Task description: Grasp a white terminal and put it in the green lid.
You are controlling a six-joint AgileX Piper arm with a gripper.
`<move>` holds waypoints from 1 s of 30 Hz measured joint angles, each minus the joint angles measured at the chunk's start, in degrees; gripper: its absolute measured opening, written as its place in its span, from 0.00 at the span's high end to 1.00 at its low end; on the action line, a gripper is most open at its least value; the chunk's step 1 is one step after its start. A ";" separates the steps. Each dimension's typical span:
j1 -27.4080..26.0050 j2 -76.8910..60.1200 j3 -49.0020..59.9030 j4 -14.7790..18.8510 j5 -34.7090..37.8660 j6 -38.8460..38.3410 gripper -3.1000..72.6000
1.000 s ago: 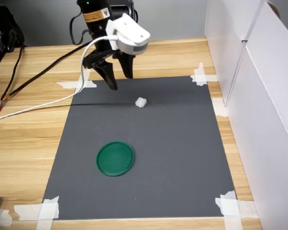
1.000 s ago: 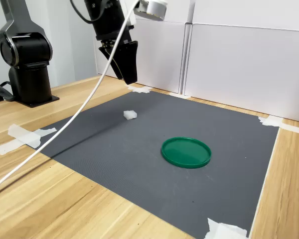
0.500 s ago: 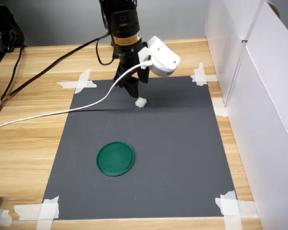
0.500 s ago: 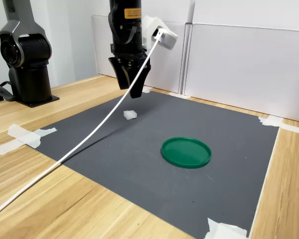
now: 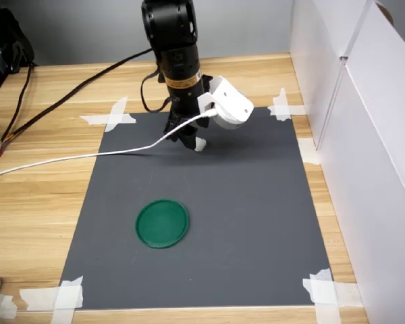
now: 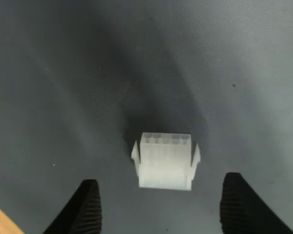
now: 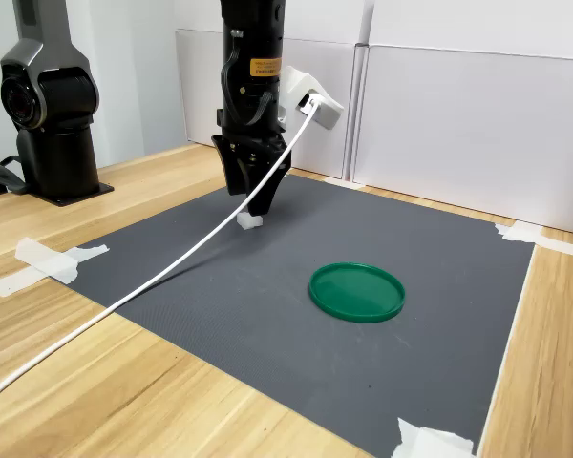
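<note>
The white terminal (image 6: pixel 164 165) lies on the dark mat, a small ribbed plastic block with side tabs. In the wrist view it sits between my two black fingertips (image 6: pixel 88 207), with a gap on each side. My gripper (image 5: pixel 189 140) is open and lowered right over the terminal (image 5: pixel 200 144), close to the mat. In the second exterior view the fingers hide only a small part of the terminal (image 7: pixel 250 221) under the gripper (image 7: pixel 255 205). The green lid (image 5: pixel 162 223) rests flat on the mat, nearer the front, apart from the gripper; its rim shows well in the second exterior view (image 7: pixel 356 291).
The grey mat (image 5: pixel 256 202) is taped at its corners to a wooden table. White panels (image 5: pixel 364 135) wall off the first exterior view's right. A white cable (image 5: pixel 74 158) trails from the wrist across the mat. A second arm's black base (image 7: pixel 53 105) stands at the second exterior view's left.
The arm swung from the mat's back edge to the terminal and came down. The open fingers now straddle the terminal near the mat. The terminal and lid have not moved.
</note>
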 joint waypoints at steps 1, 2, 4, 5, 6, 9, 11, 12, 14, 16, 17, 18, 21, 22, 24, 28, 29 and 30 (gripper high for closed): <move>0.00 0.38 0.00 -0.14 -0.06 0.00 0.18; 0.00 0.86 0.00 -0.39 -0.11 0.00 0.18; 0.00 1.72 0.00 -0.89 -0.40 0.00 0.18; 0.00 2.10 0.00 -0.94 -0.57 0.00 0.18; 0.00 2.34 0.00 -1.06 -0.82 0.00 0.19; 0.00 2.84 0.00 -1.07 -0.94 0.00 0.21; 0.00 3.23 0.00 -1.12 -0.99 0.00 0.25; 0.00 3.37 0.00 -1.12 -0.99 0.00 0.28; 0.00 3.38 0.00 -1.12 -0.99 0.00 0.36; 0.00 3.38 0.00 -1.17 -0.99 0.00 0.48; 0.00 3.38 0.00 -1.17 -0.99 0.00 0.54; 0.00 3.38 0.00 -1.17 -0.94 0.00 0.57; 0.00 3.38 0.00 -1.17 -0.88 0.00 0.57; 0.00 3.38 0.00 -1.17 -0.88 0.00 0.57; 0.00 3.33 0.00 -1.17 -0.88 0.00 0.57; 0.00 2.00 0.00 -1.22 -0.83 0.00 0.57; 0.00 1.46 0.00 -1.22 -0.83 0.00 0.57; 0.00 0.90 0.00 -1.22 -0.78 0.00 0.57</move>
